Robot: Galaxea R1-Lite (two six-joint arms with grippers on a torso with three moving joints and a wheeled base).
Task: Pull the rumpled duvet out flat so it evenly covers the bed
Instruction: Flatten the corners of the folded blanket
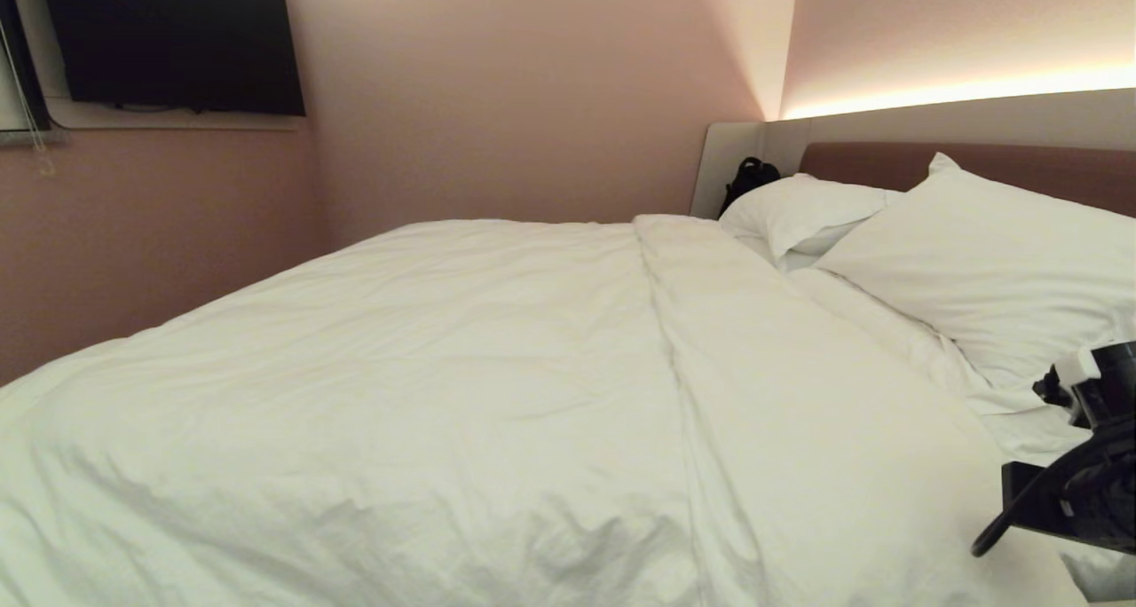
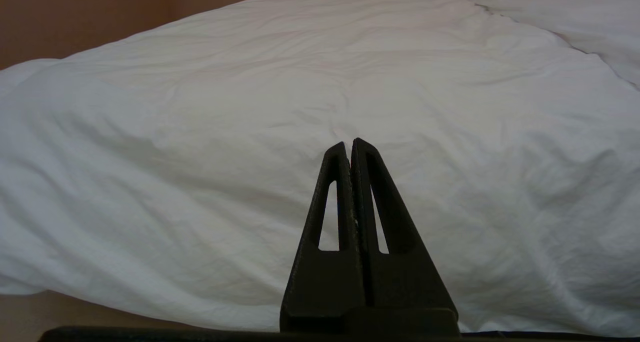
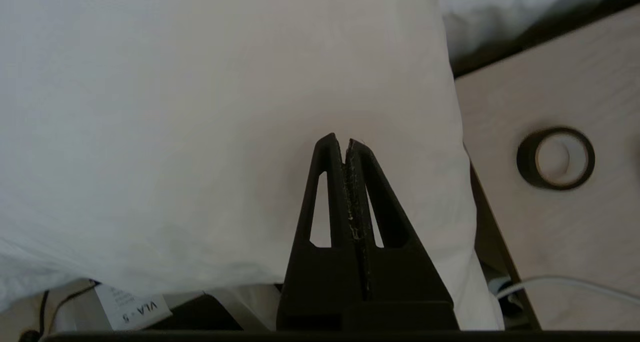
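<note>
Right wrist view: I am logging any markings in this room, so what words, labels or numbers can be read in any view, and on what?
"VLA - 5": on a small white tag below the white bedding, seen upside down.
Smaller print above it on the same tag: too blurred to read.
Head view and left wrist view: no text.

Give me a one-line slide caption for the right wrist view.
Right gripper shut and empty above a white duvet, with a roll of tape on the bedside surface beside it.
</note>
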